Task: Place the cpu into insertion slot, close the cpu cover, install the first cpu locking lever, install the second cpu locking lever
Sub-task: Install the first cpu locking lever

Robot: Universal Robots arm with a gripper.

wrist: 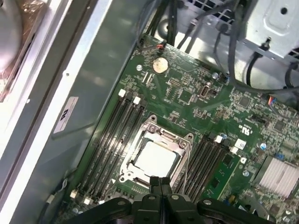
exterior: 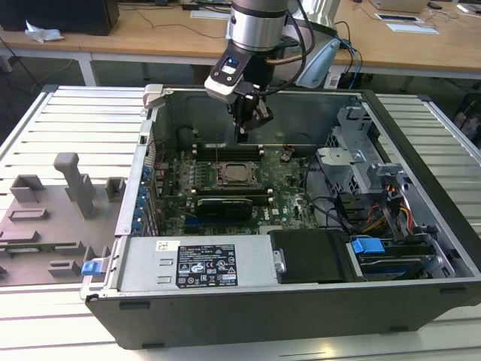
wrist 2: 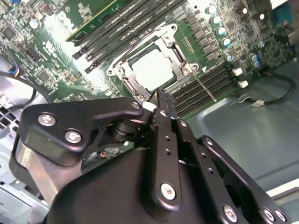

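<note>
In the exterior view, the gripper hangs inside the open computer case, its fingers drawn together on nothing. The cpu sits in the insertion slot just below its tips.

In the second wrist view, the cpu cover lies flat around the cpu just beyond the fingertips. A thin silver lever angles out beside them.

In the first wrist view, memory slots flank the covered cpu ahead of the gripper.

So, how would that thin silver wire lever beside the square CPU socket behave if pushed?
The thin silver wire lever looks slim and rod-like, so it is probably springy rather than rigid. One end meets the silver metal cover frame, so it likely pivots, not slides. Its narrow shiny surface could slip off the shut gripper.
</note>
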